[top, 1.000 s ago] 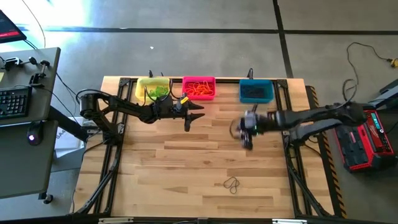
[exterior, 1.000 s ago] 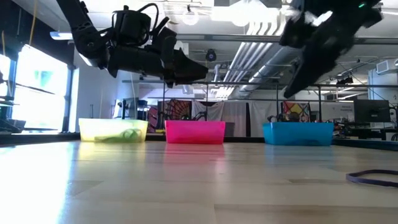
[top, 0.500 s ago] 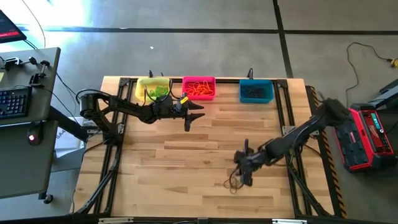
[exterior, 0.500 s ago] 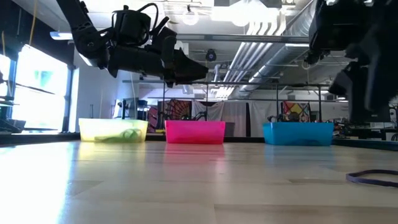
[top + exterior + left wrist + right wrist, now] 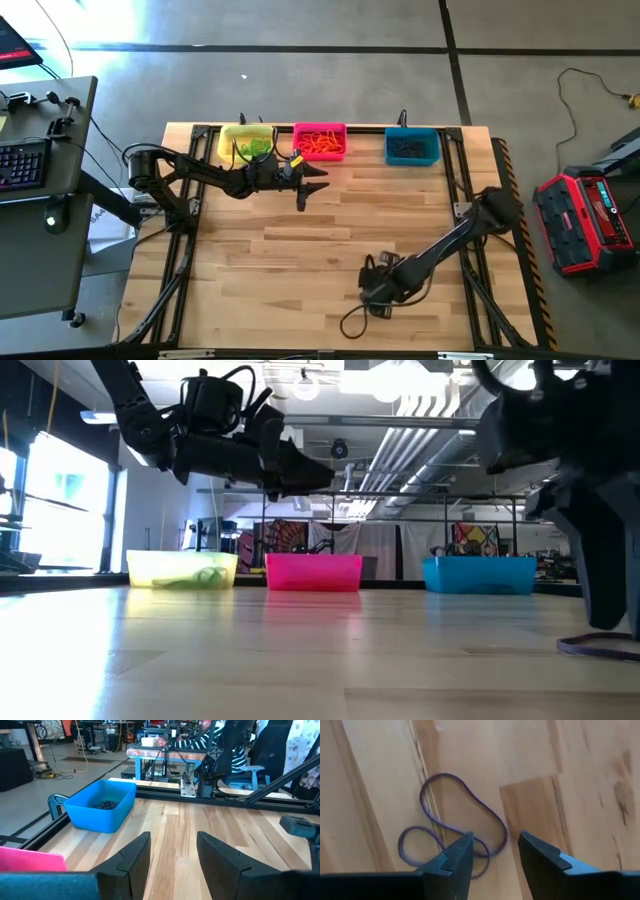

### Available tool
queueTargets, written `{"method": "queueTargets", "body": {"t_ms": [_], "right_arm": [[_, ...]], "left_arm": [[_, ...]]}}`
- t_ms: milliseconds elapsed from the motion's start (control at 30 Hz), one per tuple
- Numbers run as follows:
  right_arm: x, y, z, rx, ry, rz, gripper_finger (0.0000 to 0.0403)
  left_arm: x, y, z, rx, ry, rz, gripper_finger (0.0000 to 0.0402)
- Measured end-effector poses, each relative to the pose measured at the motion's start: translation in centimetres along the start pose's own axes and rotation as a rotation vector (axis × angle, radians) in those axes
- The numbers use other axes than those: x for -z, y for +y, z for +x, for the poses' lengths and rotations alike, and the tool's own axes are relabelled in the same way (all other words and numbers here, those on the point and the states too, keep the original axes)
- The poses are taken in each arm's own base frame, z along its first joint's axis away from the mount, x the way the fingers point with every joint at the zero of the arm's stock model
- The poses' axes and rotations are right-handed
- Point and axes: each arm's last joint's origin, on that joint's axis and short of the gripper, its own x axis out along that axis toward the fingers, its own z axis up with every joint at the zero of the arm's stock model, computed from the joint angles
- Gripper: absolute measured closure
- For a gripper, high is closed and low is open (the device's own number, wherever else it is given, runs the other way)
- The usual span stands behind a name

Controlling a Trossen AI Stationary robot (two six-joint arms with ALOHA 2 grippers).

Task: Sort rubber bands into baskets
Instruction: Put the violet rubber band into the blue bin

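A dark purple rubber band (image 5: 462, 820), looped over itself, lies flat on the wood near the table's front; it also shows in the low view (image 5: 600, 648). My right gripper (image 5: 492, 852) is open, pointing down just above the band's near end, low over the table (image 5: 372, 295). My left gripper (image 5: 318, 180) is open and empty, hovering in front of the pink basket (image 5: 320, 126). The yellow basket (image 5: 222, 145) holds green bands, the pink one orange bands, and the teal basket (image 5: 412, 130) dark bands.
The three baskets stand in a row along the far edge (image 5: 313, 573). A black frame rail (image 5: 455, 180) runs along the table's sides. Bare wood lies between the baskets and the band. A desk with a keyboard (image 5: 25, 165) stands left of the table.
My right gripper has swung from in front of the teal basket toward the table's near edge and gone down over the dark rubber band, which lies where it was.
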Motion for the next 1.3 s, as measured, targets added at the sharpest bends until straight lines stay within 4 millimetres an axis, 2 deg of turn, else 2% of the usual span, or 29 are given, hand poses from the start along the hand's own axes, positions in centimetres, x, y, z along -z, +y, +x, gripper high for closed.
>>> {"method": "queueTargets", "body": {"t_ms": [167,367,600,733,967,1300], "right_arm": [[-0.7,0.9,0.7,0.003,0.027,-0.042,0.0288],[-0.6,0.9,0.9,0.004,0.044,-0.082,0.0389],[-0.9,0.1,0.4,0.056,0.078,-0.115,0.0401],[-1.4,-1.4,-1.1,0.148,0.054,-0.09,0.0402],[-2.9,-6.3,-4.7,0.331,0.032,-0.054,0.0403],[-4.5,-17.6,-11.1,0.601,-0.001,0.016,0.0403]], "left_arm": [[0.2,0.0,0.0,0.001,0.018,-0.002,0.0248],[0.2,0.0,0.0,0.001,0.023,-0.004,0.0248],[0.5,-0.2,-0.3,0.005,0.008,0.016,0.0248],[1.0,-0.3,-1.0,0.004,-0.019,0.001,0.0248],[1.4,-0.7,-2.5,0.008,-0.025,-0.005,0.0248],[0.0,-1.1,-5.4,0.006,-0.095,0.016,0.0248]]}}
